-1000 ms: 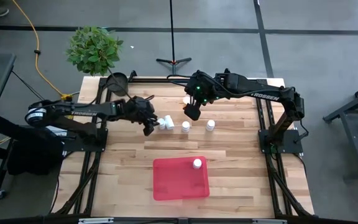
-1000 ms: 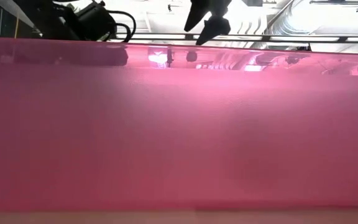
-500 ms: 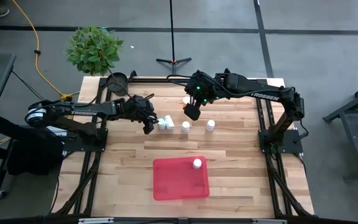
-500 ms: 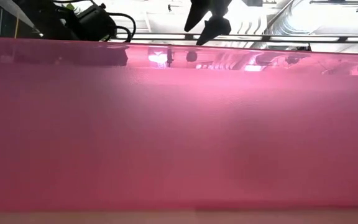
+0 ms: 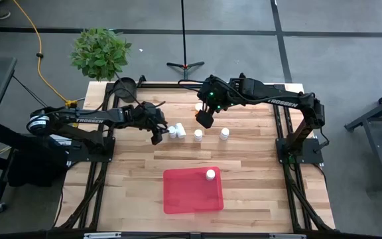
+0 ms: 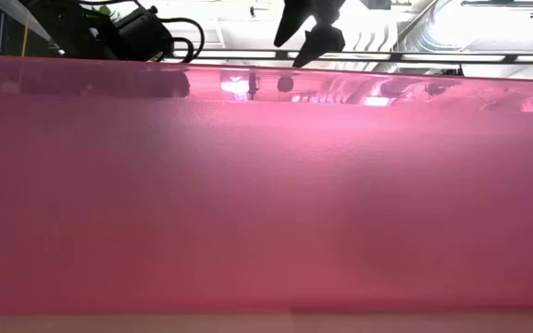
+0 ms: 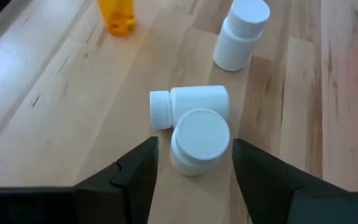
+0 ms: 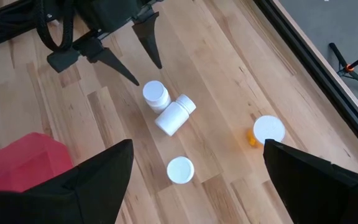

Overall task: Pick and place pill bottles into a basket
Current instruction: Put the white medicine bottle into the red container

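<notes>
The left gripper (image 7: 194,163) hangs low over the pale wooden plank table (image 5: 244,159), its two dark fingers (image 7: 135,171) spread partway. An upright white pill bottle with a round white cap (image 7: 196,141) stands just beyond their tips; the left wrist view shows bare wood on either side of it, so the fingers do not grip it. Just past that bottle, touching it, a second white bottle lies on its side (image 7: 194,104). Farther out from the claw stand another upright white bottle (image 7: 240,34) and the translucent orange bottle (image 7: 118,15), which this view cuts off at the top.

The high view shows the same pair as one white blur at the left fingertips (image 5: 176,131), but it alone places the flat red rectangular tray (image 5: 186,192) well away from both claws, with one white bottle (image 5: 210,174) standing in the corner nearest them.

The right gripper (image 5: 204,119) hovers above the table beyond the bottles, fingers wide and holding nothing. Its wrist view takes in the whole cluster from above: the left arm's fingers just short of the upright bottle (image 8: 155,93), the toppled one (image 8: 174,114), a lone upright bottle (image 8: 180,169), and a white cap over orange (image 8: 267,130).

The low view is almost filled by the tray's red wall (image 6: 266,203), with only the arms' dark shapes above it.
</notes>
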